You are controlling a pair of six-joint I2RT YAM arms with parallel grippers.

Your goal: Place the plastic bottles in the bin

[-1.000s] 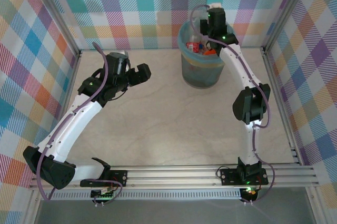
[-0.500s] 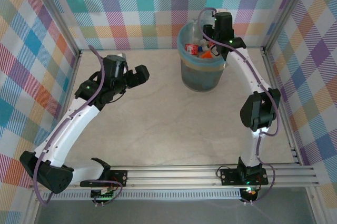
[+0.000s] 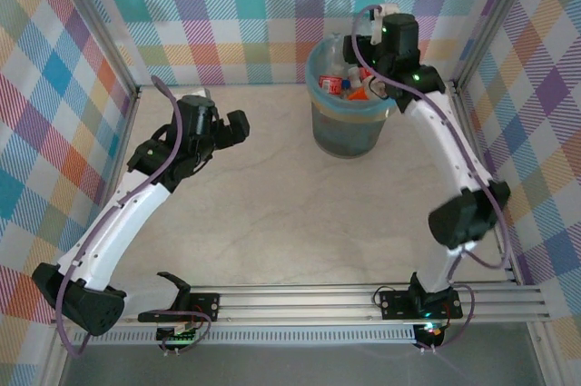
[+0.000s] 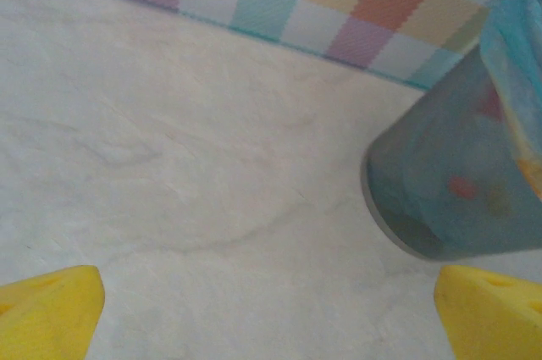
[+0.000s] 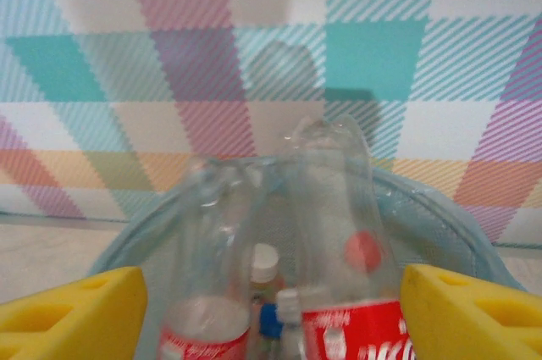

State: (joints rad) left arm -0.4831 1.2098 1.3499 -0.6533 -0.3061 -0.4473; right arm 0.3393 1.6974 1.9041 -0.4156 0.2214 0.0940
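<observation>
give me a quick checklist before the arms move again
1. right gripper open, fingers wide apart: ok
2. right gripper above the mouth of the bin: ok
3. left gripper open, nothing between its fingers, above the table: ok
4. bin upright and apart from the left gripper: ok
5. plastic bottles in sight lie within the bin's rim: ok
6. two clear bottles that poke above the rim are settled and will not snag on a retreat: cannot tell
</observation>
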